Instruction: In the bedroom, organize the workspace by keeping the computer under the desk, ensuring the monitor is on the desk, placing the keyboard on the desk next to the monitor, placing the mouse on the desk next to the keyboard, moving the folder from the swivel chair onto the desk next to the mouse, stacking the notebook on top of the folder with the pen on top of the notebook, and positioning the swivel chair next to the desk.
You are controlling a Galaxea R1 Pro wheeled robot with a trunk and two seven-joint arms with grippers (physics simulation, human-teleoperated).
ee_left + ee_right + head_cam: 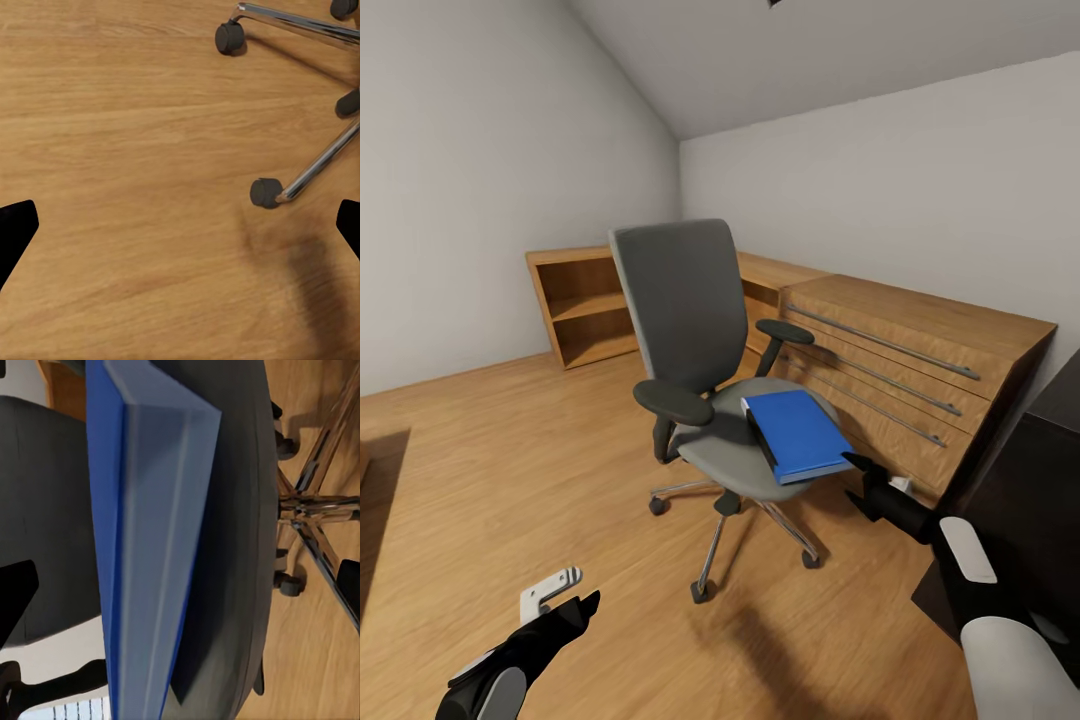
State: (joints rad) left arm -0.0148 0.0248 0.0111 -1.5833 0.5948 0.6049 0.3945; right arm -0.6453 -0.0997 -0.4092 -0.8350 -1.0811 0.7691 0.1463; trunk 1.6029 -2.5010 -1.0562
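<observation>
The grey swivel chair [690,330] stands mid-room on the wooden floor. A blue folder [795,433] lies flat on its seat, overhanging the front right edge. My right gripper [857,480] is open at the folder's near corner, its fingers apart and the folder's edge between them. In the right wrist view the folder [142,547] runs edge-on straight ahead over the seat [225,547], between the open fingertips [16,596]. My left gripper [572,598] hangs low and open over bare floor, short of the chair's base; its wrist view shows a caster [266,193].
A wooden dresser [900,370] with long metal handles stands right behind the chair. A low open bookshelf [585,300] sits in the far corner. Dark furniture [1040,480] rises at the right edge beside my right arm. Chrome chair legs [315,165] spread over the floor.
</observation>
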